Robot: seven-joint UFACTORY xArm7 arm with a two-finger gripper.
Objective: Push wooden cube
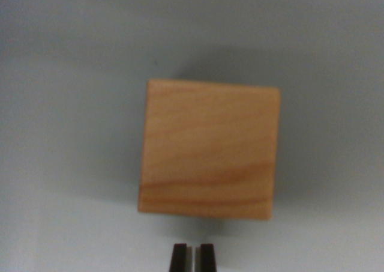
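No readable text or markings anywhere.

jaws cut off by bottom edge; wooden cube blurred.

Grey table; wooden cube resting on it.
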